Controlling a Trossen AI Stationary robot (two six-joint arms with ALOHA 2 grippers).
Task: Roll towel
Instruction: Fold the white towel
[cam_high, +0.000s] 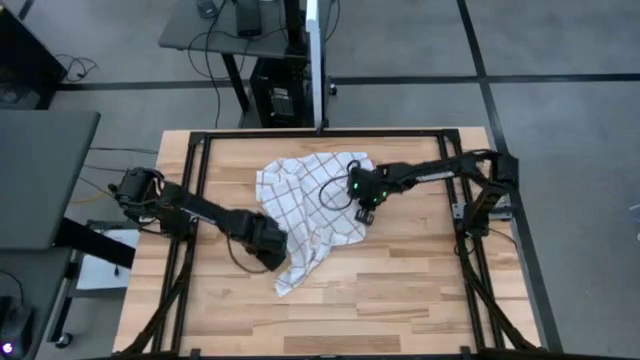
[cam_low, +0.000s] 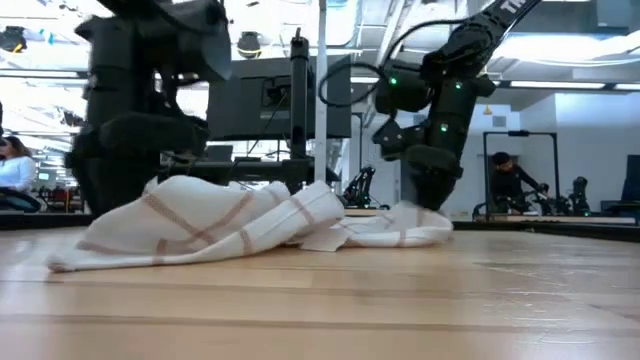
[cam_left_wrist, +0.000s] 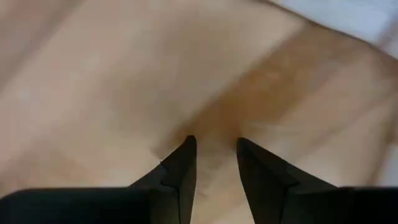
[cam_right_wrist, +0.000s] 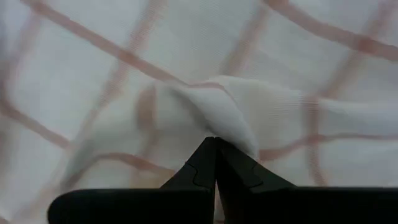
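Right fingers (cam_right_wrist: 214, 146): pressed together, tips against a raised pleat of the towel (cam_high: 310, 205); whether cloth is pinched, I cannot tell.
Left fingers (cam_left_wrist: 213, 149): slightly apart, holding nothing, over bare desk (cam_high: 420, 300) beside the towel's left side.
Towel: rumpled heap mid-desk, nearer the far edge.
Step, judged: flatten first, then roll evenly from one edge.
Materials: thin, limp white cloth, red-brown grid; smooth wood planks.
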